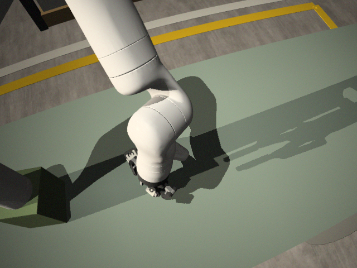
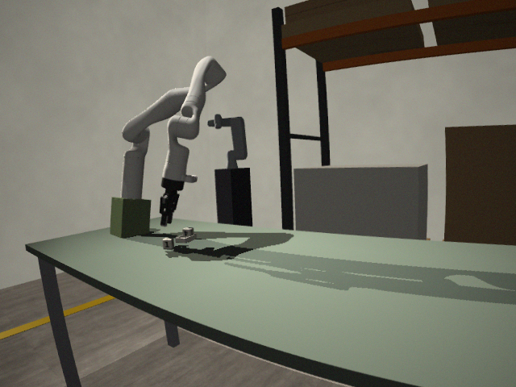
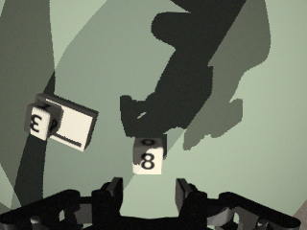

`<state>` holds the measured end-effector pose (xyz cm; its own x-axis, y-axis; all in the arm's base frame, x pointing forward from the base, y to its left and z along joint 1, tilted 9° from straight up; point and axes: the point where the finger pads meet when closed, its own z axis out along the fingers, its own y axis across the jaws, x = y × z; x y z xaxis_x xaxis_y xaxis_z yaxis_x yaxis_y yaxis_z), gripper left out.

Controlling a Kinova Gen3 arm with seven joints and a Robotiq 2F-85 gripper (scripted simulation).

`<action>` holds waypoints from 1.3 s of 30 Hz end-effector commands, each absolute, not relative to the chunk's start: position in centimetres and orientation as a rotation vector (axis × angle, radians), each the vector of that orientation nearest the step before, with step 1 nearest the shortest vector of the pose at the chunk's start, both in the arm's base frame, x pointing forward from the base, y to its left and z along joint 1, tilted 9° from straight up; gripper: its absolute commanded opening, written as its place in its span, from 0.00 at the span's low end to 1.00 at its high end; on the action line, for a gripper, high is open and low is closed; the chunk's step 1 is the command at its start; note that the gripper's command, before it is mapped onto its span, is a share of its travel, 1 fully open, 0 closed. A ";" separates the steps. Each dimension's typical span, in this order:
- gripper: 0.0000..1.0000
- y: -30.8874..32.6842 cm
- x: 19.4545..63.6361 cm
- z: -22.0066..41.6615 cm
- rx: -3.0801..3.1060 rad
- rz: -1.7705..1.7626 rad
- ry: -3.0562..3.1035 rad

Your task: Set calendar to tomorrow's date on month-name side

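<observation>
A loose white cube (image 3: pixel 149 156) lies on the table outside the tray, with an 8 on its top face. In the exterior view the same cube (image 2: pixel 168 243) shows a 1 on its side. The small tray (image 3: pixel 69 125) lies to its left, with the other cube (image 3: pixel 38 119) at the tray's left end showing a 3. My gripper (image 3: pixel 149 189) (image 2: pixel 165 220) is open and empty. It hangs above the table just short of the loose cube and touches nothing. In the top view the arm hides most of the tray; the 3 cube (image 1: pixel 130 156) peeks out beside it.
The green base block (image 2: pixel 130 216) of the arm stands at the table's near-left end. A second dark pedestal with a small arm (image 2: pixel 233 195) stands behind the table. Shelving and boxes stand off the table to the right.
</observation>
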<state>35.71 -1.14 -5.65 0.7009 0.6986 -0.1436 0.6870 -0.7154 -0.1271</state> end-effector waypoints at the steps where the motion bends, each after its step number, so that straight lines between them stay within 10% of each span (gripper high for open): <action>1: 0.48 -1.1 35.7 -5.7 -2.836 0.296 -1.165; 39: 0.48 -0.8 35.9 -5.8 -2.859 0.701 -1.205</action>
